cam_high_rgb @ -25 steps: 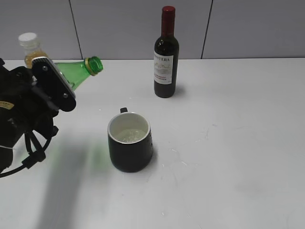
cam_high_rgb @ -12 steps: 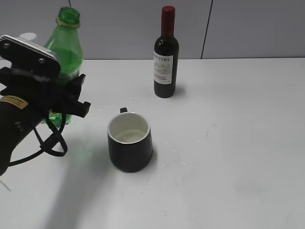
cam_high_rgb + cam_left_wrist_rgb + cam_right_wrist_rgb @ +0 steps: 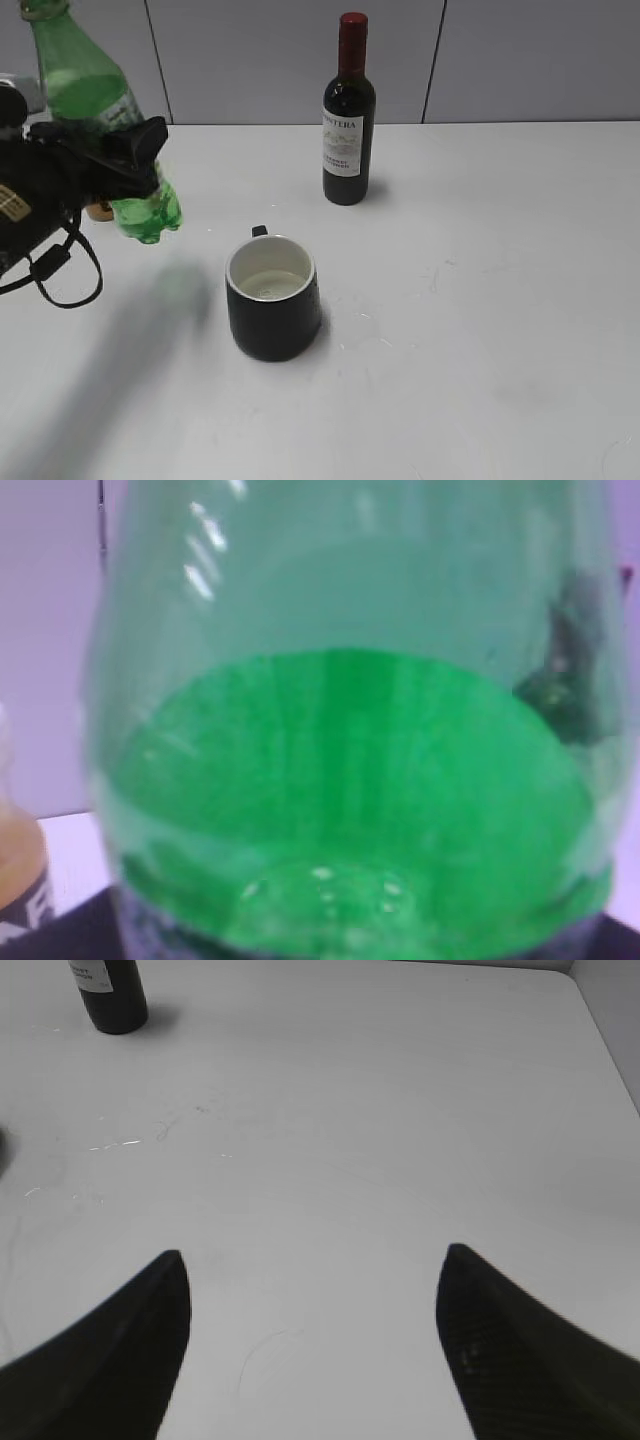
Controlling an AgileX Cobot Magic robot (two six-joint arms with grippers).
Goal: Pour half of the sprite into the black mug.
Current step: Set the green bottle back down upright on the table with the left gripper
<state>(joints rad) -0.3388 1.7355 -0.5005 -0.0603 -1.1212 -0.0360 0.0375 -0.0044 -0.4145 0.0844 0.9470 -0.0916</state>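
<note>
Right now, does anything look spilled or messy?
No puddle shows. The sprite is in the air, slightly tilted, capless, held by the left gripper. The black mug stands upright with some liquid inside. Only faint scuffs mark the table.

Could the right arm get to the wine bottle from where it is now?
Probably yes. The right gripper is open and empty, and only bare table lies between it and the wine bottle.

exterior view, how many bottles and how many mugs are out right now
bottles: 3, namely the sprite held in the left pincer, the wine bottle, and the orange juice bottle, mostly hidden behind the arm
mugs: 1, the black mug
total: 4
</note>
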